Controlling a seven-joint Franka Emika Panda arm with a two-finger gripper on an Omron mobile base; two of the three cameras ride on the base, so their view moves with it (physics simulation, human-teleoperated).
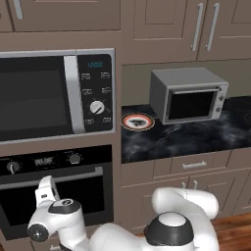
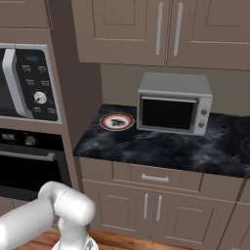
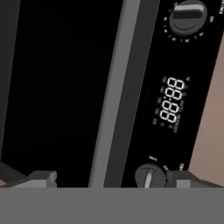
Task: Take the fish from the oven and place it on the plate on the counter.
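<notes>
The oven (image 1: 90, 188) sits below the microwave with its dark glass door closed, so the fish is hidden. In the hand view the oven's silver bar handle (image 3: 114, 96) runs up the picture beside the digital display (image 3: 172, 105) and two knobs (image 3: 187, 16). My gripper (image 3: 113, 179) is open, close in front of the handle, with a fingertip on each side and nothing between them. The plate (image 1: 138, 121) (image 2: 116, 121), orange-rimmed with a dark centre, lies bare on the black counter (image 1: 196, 139) right of the oven column.
A grey toaster oven (image 1: 188, 95) (image 2: 173, 103) stands on the counter just right of the plate. A big microwave (image 1: 49, 95) is mounted above the oven. Taupe drawers (image 2: 155, 178) and cabinets run under the counter, with wall cabinets above.
</notes>
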